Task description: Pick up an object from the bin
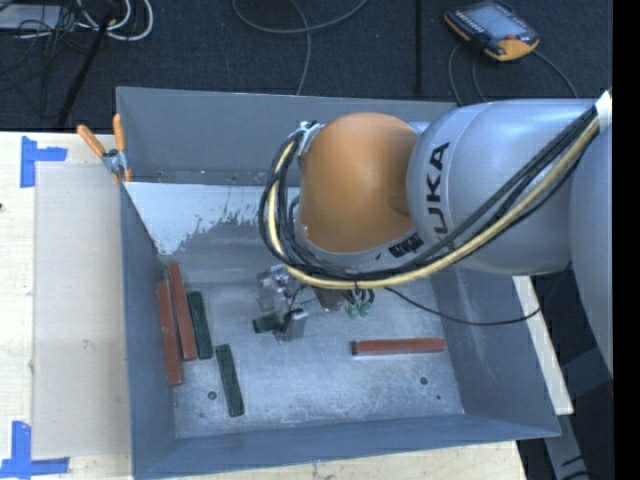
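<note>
- The arm (pixel 510 188) comes in from the bin's right side, and its round orange cover (pixel 355 183) hangs over the back half of the bin (pixel 200 133).
- Black and yellow cables (pixel 272 230) loop round the left side of the cover.
- The gripper (pixel 280 316) points down below the cover. It is low over the bare floor near the middle of the bin.
- I cannot tell whether the gripper is spread or pressed together, or whether it pinches anything.
- The nearest thing on its right is a red-brown bar (pixel 398 346), lying flat and roughly parallel to the front wall. It is near the gripper and apart from it.
- The nearest thing on its left is a dark green bar (pixel 200 325), lying front to back.
- Just left of that bar are two long red-brown bars, an inner one (pixel 182 311) and an outer one (pixel 168 333). They lie side by side along the foot of the left wall.
- A second dark green bar (pixel 230 380) lies alone towards the front left corner, slightly slanted.
</note>
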### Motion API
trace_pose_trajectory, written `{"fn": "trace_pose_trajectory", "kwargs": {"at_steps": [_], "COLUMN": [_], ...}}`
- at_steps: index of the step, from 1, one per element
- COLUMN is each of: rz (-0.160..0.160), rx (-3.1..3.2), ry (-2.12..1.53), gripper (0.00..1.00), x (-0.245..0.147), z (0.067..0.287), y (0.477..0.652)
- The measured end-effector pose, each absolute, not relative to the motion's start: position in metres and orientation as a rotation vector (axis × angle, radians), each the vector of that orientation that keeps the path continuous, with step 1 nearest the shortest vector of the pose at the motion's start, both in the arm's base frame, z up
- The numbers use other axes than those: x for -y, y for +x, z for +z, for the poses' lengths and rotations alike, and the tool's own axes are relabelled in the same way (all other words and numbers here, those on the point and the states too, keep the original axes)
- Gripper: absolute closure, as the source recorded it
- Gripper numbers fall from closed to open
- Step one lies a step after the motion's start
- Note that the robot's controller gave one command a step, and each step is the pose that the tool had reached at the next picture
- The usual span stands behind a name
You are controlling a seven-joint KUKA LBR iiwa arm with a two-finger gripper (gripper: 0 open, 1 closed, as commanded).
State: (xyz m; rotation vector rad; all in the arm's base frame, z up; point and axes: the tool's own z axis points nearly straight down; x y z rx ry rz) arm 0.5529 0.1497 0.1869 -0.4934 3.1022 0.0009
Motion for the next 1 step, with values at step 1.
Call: {"fn": "trace_pose_trajectory", "kwargs": {"at_steps": [1], "rz": [0.001], "rx": [-3.085], "ry": [-0.62], "gripper": [1.0], "x": [-0.1483], "z": [0.2091], "y": [0.5555]}}
